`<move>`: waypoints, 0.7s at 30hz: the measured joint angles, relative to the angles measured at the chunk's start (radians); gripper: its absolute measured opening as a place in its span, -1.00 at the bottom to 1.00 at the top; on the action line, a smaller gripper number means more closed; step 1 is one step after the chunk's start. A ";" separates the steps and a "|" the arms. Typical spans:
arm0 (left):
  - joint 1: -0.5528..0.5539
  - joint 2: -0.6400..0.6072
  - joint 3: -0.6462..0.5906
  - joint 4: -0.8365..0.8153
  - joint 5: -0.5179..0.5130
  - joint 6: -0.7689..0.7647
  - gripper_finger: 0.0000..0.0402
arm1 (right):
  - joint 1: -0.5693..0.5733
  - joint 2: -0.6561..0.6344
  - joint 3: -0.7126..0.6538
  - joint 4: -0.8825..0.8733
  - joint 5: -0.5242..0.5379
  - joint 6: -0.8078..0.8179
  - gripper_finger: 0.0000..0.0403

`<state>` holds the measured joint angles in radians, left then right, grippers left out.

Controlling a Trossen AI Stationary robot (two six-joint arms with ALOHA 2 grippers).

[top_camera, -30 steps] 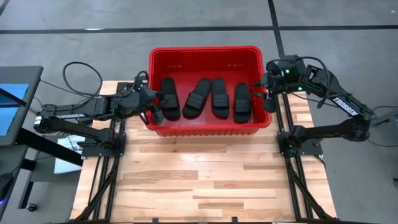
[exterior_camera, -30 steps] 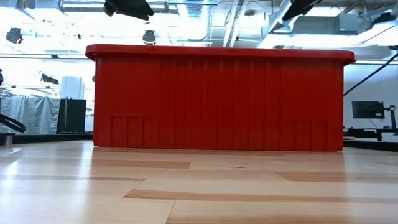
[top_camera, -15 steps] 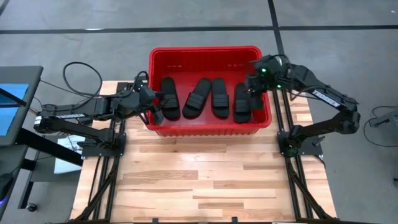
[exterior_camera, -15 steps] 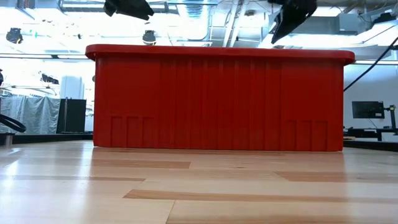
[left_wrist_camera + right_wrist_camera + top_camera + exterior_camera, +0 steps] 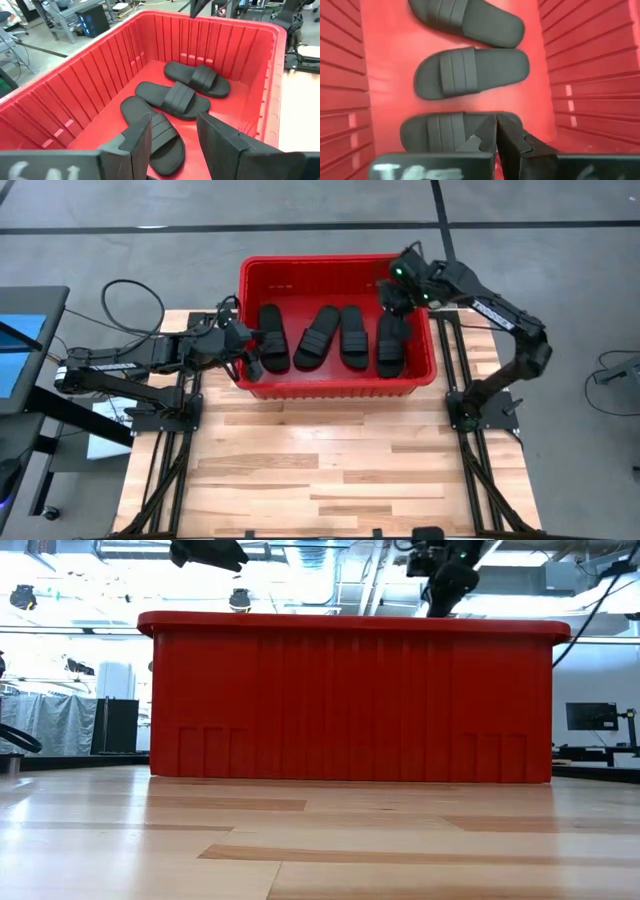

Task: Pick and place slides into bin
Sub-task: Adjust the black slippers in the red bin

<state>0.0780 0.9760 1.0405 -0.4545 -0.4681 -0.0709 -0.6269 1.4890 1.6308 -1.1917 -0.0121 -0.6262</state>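
The right gripper has its two dark fingers pressed together with nothing between them, while the left gripper has its fingers parted and empty.

In the high view the right arm reaches from the right edge of the table up and leftward, its gripper poised over the upper right corner of the bin. In the low view it hangs just above the bin's rim near the top right of the frame. The left arm stretches in from the left of the frame, its gripper at the bin's left wall. In the low view only a dark part of it shows near the top left, above the rim.

All four slides lie inside the bin, on its floor, in a row across the middle of the high view: the leftmost slide, the second slide, the third slide and the rightmost slide. The right wrist view shows one slide directly beyond the closed fingertips. The left wrist view shows one slide beyond the gap between its fingers.

The slides are black with wide ribbed straps and long oval soles. The bin is red plastic with ribbed, tapered walls, standing at the far end of a light wooden table.
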 joint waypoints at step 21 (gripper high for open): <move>0.000 0.000 0.000 0.001 -0.012 0.016 -0.26 | -0.037 0.418 0.394 -0.274 -0.141 -0.166 -1.00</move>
<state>0.0784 0.9764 1.0405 -0.4538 -0.4802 -0.0546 -0.6637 1.9065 2.0247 -1.4653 -0.1533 -0.7923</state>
